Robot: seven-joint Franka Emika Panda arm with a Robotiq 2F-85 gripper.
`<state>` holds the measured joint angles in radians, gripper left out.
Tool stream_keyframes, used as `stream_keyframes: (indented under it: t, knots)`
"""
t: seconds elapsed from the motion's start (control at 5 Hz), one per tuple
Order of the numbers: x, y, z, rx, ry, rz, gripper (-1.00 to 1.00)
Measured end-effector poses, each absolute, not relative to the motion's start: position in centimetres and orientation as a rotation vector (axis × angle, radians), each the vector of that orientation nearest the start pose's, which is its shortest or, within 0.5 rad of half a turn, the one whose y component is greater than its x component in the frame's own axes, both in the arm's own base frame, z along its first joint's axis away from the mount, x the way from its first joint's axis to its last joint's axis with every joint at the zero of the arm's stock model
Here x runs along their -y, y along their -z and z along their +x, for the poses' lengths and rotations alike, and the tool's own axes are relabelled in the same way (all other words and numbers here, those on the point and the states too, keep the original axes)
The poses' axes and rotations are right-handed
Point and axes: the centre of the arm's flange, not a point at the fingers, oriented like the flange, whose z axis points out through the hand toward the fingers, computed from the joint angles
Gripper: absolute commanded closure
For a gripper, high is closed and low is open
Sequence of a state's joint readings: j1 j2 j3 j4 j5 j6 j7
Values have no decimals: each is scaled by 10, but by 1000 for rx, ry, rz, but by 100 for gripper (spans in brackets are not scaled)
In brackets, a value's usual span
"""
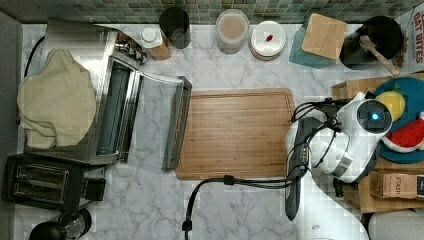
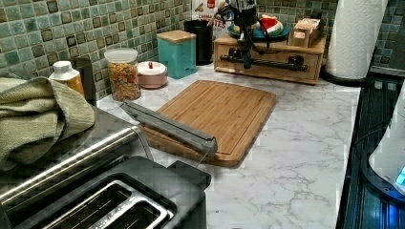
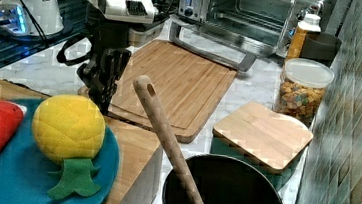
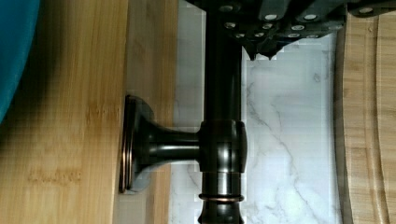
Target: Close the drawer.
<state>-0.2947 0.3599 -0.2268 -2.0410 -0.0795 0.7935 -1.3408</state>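
In the top view, the arm (image 1: 350, 135) hangs over the wooden box (image 1: 350, 89) at the top view's right, and the drawer's dark bar handle (image 1: 293, 197) juts out beside it.

In the left view, you see the drawer (image 2: 272, 68) sitting about flush in the box, with the gripper (image 2: 246, 61) pointing down right at the handle's front.

In the right view, the gripper hangs between the box and the cutting board (image 3: 175, 84).

In the wrist view, your fingers (image 4: 254, 52) are drawn nearly together, gripping nothing. They sit just beside the bar on its marble surface (image 4: 289, 140) side, away from the drawer front.
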Motion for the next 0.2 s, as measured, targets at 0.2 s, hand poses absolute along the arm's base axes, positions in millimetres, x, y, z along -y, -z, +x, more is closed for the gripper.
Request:
stream_keyframes:
  t: [0.2]
  knots:
    - [295, -267, 516, 167, -153, -3235, 100]
